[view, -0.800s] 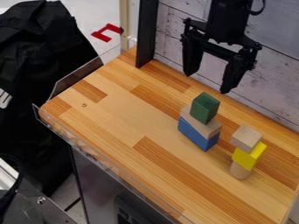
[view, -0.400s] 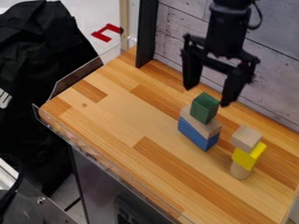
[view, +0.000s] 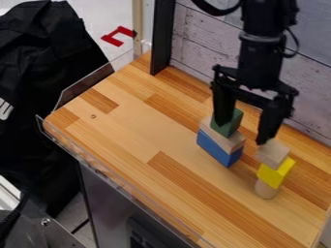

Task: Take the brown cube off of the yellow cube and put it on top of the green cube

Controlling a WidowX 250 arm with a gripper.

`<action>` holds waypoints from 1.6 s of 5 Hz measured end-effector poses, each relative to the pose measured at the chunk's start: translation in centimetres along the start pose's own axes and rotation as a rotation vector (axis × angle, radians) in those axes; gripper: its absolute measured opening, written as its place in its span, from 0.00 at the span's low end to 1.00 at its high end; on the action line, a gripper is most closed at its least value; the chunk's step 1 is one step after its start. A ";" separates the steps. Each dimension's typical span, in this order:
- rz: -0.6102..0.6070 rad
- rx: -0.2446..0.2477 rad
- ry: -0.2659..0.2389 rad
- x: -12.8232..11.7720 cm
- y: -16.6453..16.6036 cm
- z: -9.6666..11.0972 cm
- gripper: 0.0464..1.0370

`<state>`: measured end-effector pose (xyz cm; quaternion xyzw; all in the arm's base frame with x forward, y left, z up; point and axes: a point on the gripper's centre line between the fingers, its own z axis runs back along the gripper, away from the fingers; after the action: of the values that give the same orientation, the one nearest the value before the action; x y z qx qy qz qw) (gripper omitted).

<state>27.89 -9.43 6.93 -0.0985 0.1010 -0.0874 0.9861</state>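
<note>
Behind, pale wooden boards [view: 194, 41] rise beside the striped wooden tabletop [view: 129, 123].

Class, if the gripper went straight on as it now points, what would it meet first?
Pointing down, the gripper would likely meet the green cube, which one finger overlaps in this view; the other ends near the brown cube. Depth is unclear.

We see a striped, light and reddish-brown wooden tabletop [view: 129, 131] with clear plastic edging [view: 113, 179] along its near side. Behind it we have a whitewashed plank wall [view: 194, 41] and a black upright board [view: 163, 38]. At left, black fabric [view: 45, 58] bunches beside pale grey floor [view: 97, 14].
</note>
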 end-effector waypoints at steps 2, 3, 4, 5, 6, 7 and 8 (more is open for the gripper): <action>-0.061 0.041 0.020 0.2 -3.5 -0.5 0.96; -0.068 0.078 0.026 0.9 -4.8 -0.4 0.96; -0.058 0.083 0.031 0.9 -5.1 -0.5 0.96; -0.032 0.085 0.050 1.0 -4.5 -1.0 0.96; -0.015 0.088 0.049 1.2 -4.1 -1.0 0.96; 0.009 0.098 0.041 1.4 -3.3 -0.9 0.96; 0.029 0.106 0.036 1.5 -2.8 -0.8 0.96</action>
<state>28.73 -12.56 6.49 -0.0430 0.1153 -0.0801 0.9892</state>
